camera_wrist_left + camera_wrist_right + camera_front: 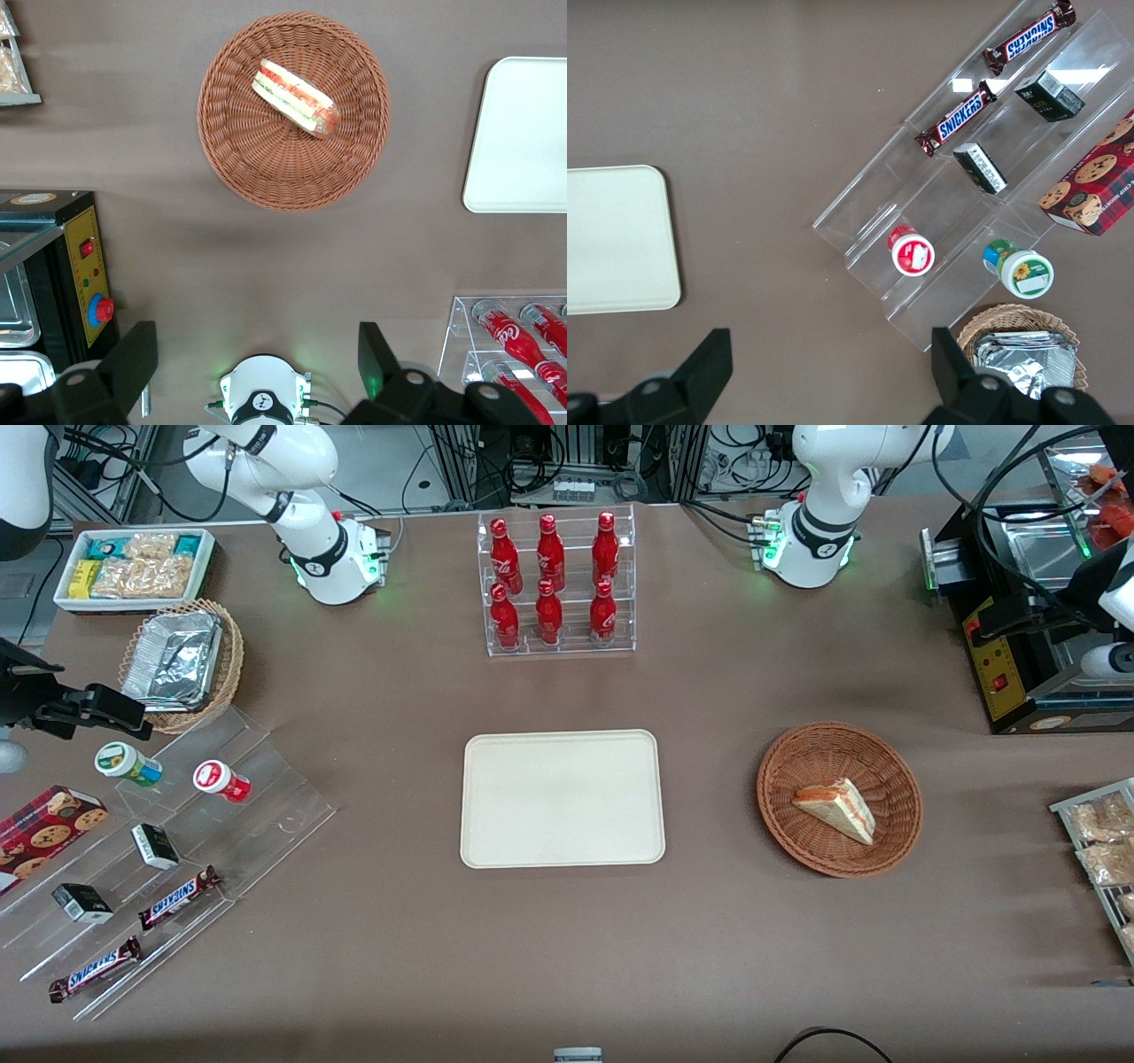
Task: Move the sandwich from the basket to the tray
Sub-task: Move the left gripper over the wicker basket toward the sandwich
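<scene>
The sandwich [837, 808], a pale wedge with red and green filling, lies in the round reddish-brown basket [780, 762] toward the working arm's end of the table. The cream tray [562, 798] lies flat at the table's middle, bare, beside the basket. In the left wrist view my gripper [255, 341] hangs high above the table over the arm's own base, open, with its fingers [142, 350] wide apart and nothing between them. That view also shows the sandwich [295, 97] in the basket [266, 177] and a corner of the tray [523, 133], both well apart from the gripper.
A clear rack of red bottles [558, 584] stands farther from the front camera than the tray. A black machine [1019, 664] sits near the basket at the working arm's end, with a rack of packaged snacks [1099, 850] nearer the camera. A stepped acrylic display [177, 824] holds snacks at the parked arm's end.
</scene>
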Controlling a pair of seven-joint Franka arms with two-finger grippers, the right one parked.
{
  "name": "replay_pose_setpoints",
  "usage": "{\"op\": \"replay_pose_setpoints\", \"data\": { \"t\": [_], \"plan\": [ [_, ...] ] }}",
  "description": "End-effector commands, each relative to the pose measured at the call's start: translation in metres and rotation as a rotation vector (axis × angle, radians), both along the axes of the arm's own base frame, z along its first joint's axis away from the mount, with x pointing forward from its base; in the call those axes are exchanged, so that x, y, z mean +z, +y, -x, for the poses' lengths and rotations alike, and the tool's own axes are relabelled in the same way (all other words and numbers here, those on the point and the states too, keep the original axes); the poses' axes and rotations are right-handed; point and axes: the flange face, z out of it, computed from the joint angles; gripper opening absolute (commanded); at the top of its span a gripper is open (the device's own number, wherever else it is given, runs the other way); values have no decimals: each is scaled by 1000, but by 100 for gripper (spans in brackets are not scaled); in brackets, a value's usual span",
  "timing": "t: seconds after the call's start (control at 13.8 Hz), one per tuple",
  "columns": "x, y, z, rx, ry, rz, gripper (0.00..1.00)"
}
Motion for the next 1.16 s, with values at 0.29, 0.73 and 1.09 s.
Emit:
{"op": "replay_pose_setpoints", "data": {
  "t": [0.29, 0.73, 1.09],
  "plan": [
    [-22, 8, -16, 9, -3, -65, 100],
    [-119, -11, -42, 365, -43, -193, 100],
    [-189, -34, -35, 679, -163, -138, 100]
  ]
}}
